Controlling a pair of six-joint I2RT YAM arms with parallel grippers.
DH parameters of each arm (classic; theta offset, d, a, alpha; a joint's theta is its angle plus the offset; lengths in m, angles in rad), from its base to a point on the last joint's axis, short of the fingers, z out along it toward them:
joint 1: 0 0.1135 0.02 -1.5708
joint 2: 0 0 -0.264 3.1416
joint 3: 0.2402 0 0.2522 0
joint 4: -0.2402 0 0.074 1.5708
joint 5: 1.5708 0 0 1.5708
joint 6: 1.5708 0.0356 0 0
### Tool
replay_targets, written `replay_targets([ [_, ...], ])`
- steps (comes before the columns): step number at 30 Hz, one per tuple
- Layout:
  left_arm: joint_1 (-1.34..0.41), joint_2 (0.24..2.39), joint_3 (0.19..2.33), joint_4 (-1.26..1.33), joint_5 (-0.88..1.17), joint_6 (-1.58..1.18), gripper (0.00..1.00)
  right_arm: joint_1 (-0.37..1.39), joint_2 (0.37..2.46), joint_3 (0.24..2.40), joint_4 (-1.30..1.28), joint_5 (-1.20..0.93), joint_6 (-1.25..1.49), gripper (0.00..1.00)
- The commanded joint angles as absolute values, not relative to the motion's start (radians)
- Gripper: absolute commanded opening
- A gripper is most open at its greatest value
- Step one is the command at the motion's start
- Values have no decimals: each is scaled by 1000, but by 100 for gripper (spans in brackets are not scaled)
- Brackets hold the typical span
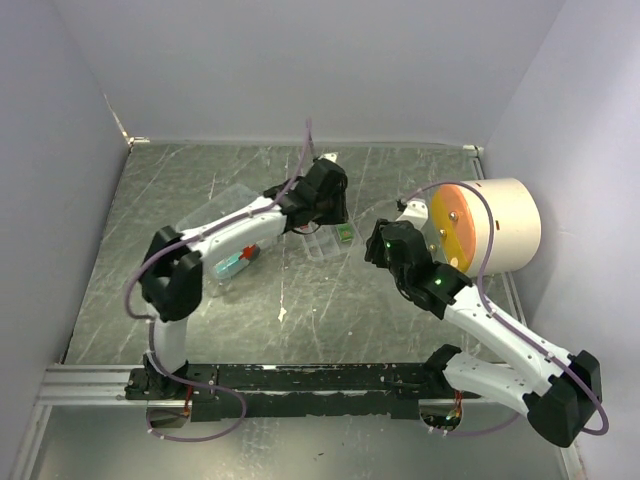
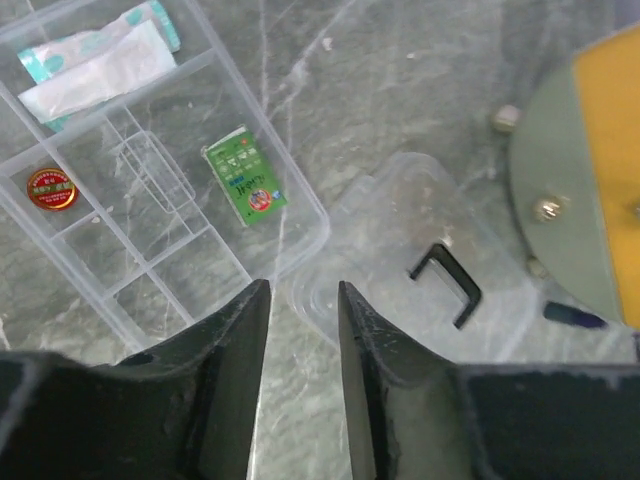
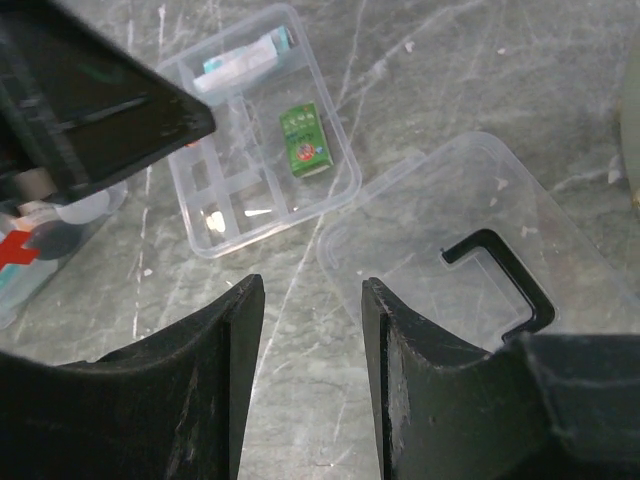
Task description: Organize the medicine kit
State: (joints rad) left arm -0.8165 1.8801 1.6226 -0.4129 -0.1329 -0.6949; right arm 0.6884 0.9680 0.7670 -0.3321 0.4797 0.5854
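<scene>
Medicine kit (image 1: 235,262) lies in parts on the dark grey marbled bench (image 1: 300,310). Its clear plastic divided tray (image 2: 195,268) sits mid-bench. It holds a green rectangular packet (image 2: 246,176), a small round red tin (image 2: 51,188) and white sachets w/ teal edges (image 2: 95,60), in separate compartments. Just right of tray lies the flat clear plastic lid (image 2: 395,215), black handle (image 2: 447,285) facing up. Whether lid touches tray, can't tell. Clear plastic box w/ red cross mark (image 3: 18,250) sits left of tray, apart from it. Left claw (image 2: 303,292) hangs over the back part of the tray, jaws a narrow slot apart, nothing in them. Right claw (image 3: 312,290) hovers by lid's near corner, jaws parted wider, also empty. Big cream cylinder w/ orange face (image 1: 510,215) lies on its side at far right.
</scene>
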Motion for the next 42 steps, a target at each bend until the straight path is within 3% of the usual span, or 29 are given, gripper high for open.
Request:
replay_targets([
  [1,-826,1985,1716,-509,-294,-751,47,686,938,731,-366,526,630,44],
  [12,-823,2220,1852,-554,-425,-796,66,686,897,669,-378,513,670,44],
  [18,-802,2268,1885,-549,-412,-785,57,685,885,650,-373,511,678,44],
  [33,-770,2326,1899,-582,-416,-779,61,686,906,651,-382,503,699,43],
  [42,-747,2346,1901,-616,-396,-706,46,687,942,684,-407,528,709,40],
])
